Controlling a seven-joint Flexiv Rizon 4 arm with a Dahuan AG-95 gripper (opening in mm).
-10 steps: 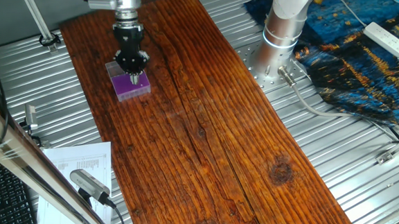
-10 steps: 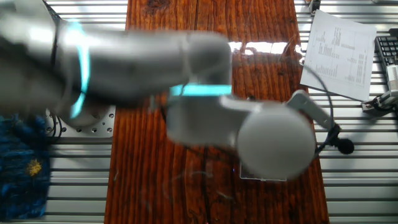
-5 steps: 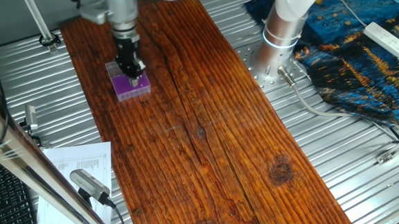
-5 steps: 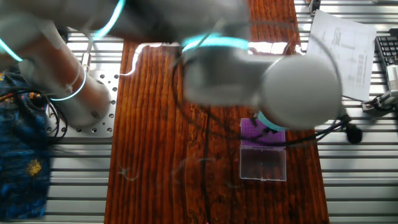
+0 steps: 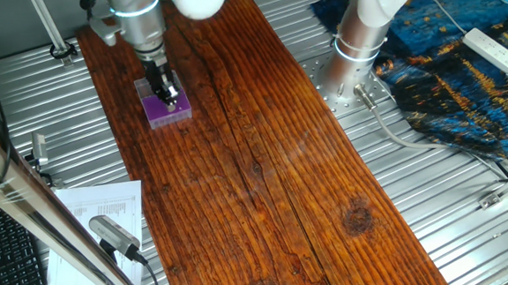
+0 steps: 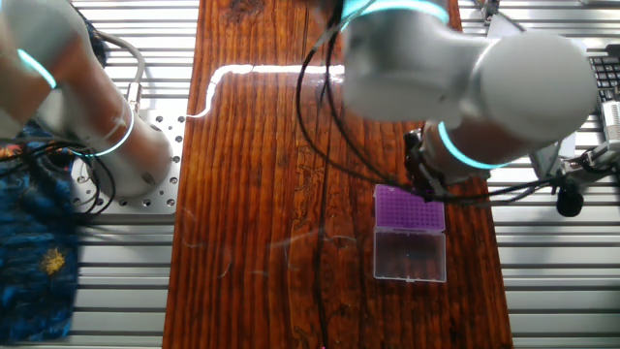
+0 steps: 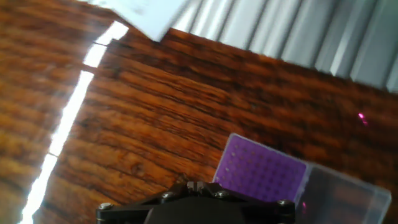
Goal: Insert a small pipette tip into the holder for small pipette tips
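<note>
Tilting since a second ago, the gripper [image 5: 170,97] now leans over the holder [image 5: 167,109]; jaw state cannot be told, tip unseen, insertion judged unconfirmed

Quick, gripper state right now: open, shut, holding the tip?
Gripper: over the purple holder; open or shut cannot be told, fingers hidden or too small to see. No pipette tip is visible.

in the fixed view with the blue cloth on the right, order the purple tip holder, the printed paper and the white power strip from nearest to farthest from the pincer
1. Purple tip holder, right under the pincer.
2. Printed paper, bottom left.
3. White power strip, far right, on the blue cloth.
</note>
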